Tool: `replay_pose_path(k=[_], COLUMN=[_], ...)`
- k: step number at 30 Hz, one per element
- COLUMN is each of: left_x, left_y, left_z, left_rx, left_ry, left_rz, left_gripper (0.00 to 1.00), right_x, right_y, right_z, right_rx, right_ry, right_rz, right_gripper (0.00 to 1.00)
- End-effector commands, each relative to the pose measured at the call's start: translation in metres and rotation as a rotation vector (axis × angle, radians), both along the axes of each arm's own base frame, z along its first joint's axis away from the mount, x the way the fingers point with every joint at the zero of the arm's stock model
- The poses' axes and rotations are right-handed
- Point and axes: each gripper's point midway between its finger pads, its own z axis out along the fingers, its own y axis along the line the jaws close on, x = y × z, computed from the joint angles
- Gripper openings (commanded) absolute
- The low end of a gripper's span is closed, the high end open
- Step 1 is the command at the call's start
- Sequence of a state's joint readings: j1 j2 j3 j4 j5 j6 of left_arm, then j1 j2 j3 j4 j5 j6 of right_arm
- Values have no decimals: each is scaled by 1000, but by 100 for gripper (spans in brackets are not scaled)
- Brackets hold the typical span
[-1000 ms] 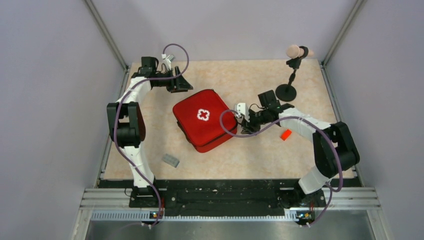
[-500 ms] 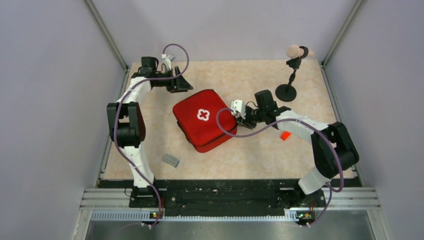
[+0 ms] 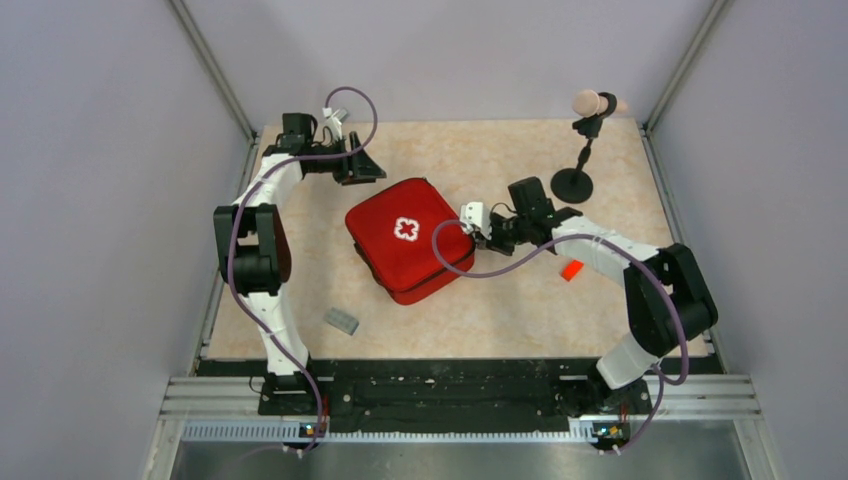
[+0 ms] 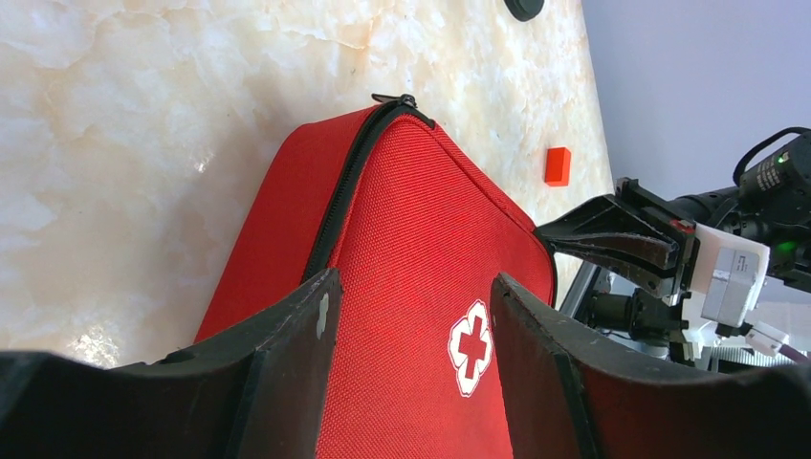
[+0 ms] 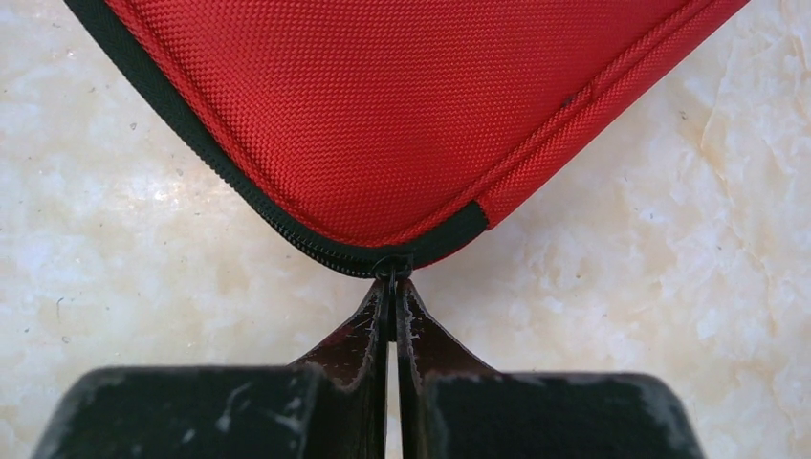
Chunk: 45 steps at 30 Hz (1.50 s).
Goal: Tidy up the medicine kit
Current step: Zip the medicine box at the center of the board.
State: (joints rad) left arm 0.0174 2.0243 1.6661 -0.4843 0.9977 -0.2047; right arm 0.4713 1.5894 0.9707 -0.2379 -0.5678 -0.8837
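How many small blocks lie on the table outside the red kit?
2. A gray block lies nearer the arm bases, left of the medicine kit; an orange-red block lies to the kit's right. Others may be hidden from view.

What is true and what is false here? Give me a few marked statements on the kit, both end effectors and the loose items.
1. The medicine kit lies with its lid flipped open. False: it lies closed, white cross up.
2. The right end effector is shut on the zipper pull at the kit's corner. True.
3. The left end effector grips the kit. False: it is open and apart from the kit.
4. The orange block sits inside the kit. False: it lies on the table, to the kit's right.
5. A small grey item lies nearer the arm bases than the kit. True.
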Motion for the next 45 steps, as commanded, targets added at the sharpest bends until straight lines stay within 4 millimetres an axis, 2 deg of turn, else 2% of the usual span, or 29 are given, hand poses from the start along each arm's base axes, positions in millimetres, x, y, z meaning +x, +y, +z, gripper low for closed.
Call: replay_pose_path(k=[1,2,5,9,12,15,17,18,19,21,24,28,30,32,34,37,38,40,42,45], left_x=[9,13,23,44,67,74,67,63,59,46,17,-35,-66,-84,-87,-62,-49,-26,-6,18], left_y=[-7,-7,-29,-45,-42,-23,-9,0,12,22,17,-9,-23,-18,2,37,45,52,41,12], left_z=[25,27,30,25,2,-14,-26,-31,-34,-37,-36,-28,-30,-34,-31,-14,0,13,23,22], left_rx=[-16,-11,14,51,136,263,315,357,406,438,393,283,294,346,409,455,440,380,256,116], left_ry=[-96,-111,-184,-295,-263,-236,-187,-159,-129,-99,-78,-106,-134,-139,-162,-169,-192,-223,-255,-248], left_rz=[-22,-23,-84,-106,-29,87,151,195,254,293,248,104,30,20,52,156,177,181,138,57], left_gripper=[63,63,68,82,83,84,84,94,98,99,97,88,90,94,98,99,99,99,99,98], right_x=[-2,-2,6,26,52,83,103,111,121,138,171,214,230,241,243,238,234,228,220,207], right_y=[11,11,10,11,13,16,20,23,26,35,51,75,89,102,113,123,126,130,132,135], right_z=[28,27,27,22,18,18,12,10,9,6,9,11,9,5,-4,-2,0,3,7,6], right_rx=[-1,-16,-61,-129,-177,-200,-212,-214,-213,-198,-165,-78,-34,-16,-14,13,24,44,62,68], right_ry=[-32,-35,-101,-210,-244,-274,-277,-280,-287,-295,-318,-327,-312,-315,-327,-343,-346,-358,-366,-363], right_rz=[111,126,193,271,278,261,247,242,235,211,140,-3,-48,-44,-10,51,76,109,140,185], right_gripper=[0,0,0,0,0,0,0,0,0,0,0,0,0,0,0,0,0,0,0,0])
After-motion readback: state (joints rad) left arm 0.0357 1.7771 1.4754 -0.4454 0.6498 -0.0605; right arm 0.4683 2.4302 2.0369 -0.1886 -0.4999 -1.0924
